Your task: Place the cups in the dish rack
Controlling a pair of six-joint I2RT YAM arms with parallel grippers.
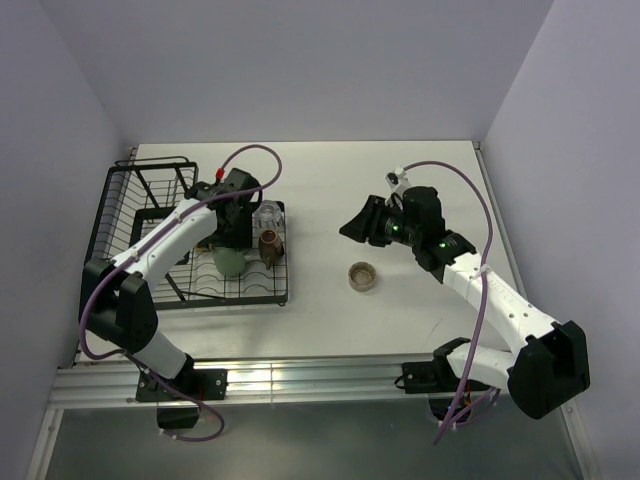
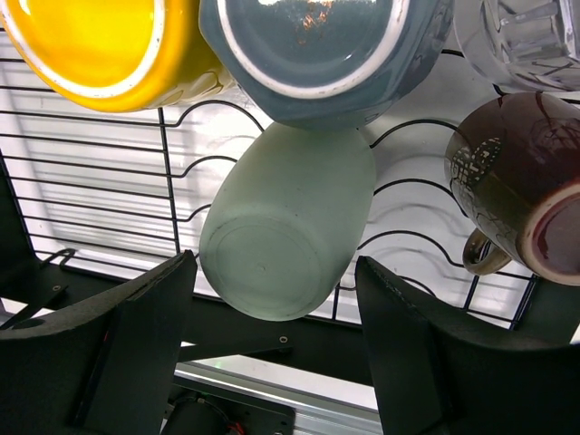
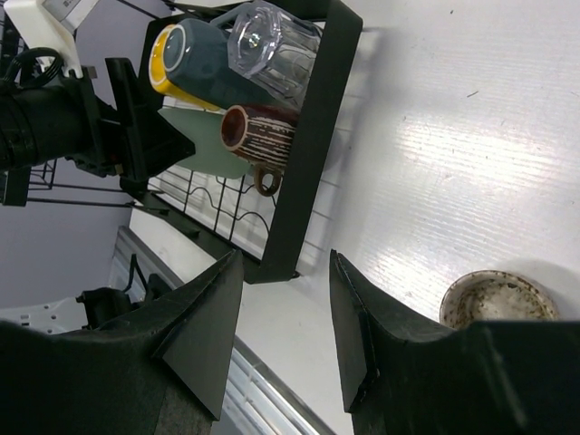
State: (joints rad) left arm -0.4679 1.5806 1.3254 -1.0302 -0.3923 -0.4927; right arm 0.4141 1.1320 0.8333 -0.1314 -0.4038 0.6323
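The black wire dish rack [image 1: 150, 235] stands at the left. On its flat grid lie a yellow mug [image 2: 91, 50], a grey mug with white inside [image 2: 326, 54], a clear glass [image 2: 521, 41], a dark patterned mug [image 2: 517, 181] and a pale green tumbler [image 2: 285, 222], which is on its side. My left gripper [image 2: 275, 265] is open just behind the tumbler's base, its fingers not touching it. A beige-brown cup [image 1: 363, 275] stands upright on the table right of the rack. My right gripper [image 1: 352, 228] is open and empty, in the air above and behind that cup [image 3: 497, 301].
The rack's raised basket section [image 1: 150, 185] is at the far left. The rack's black frame [image 3: 313, 136] runs between the right gripper and the racked cups. White walls close in the table on three sides. An aluminium rail [image 1: 300, 385] runs along the near edge.
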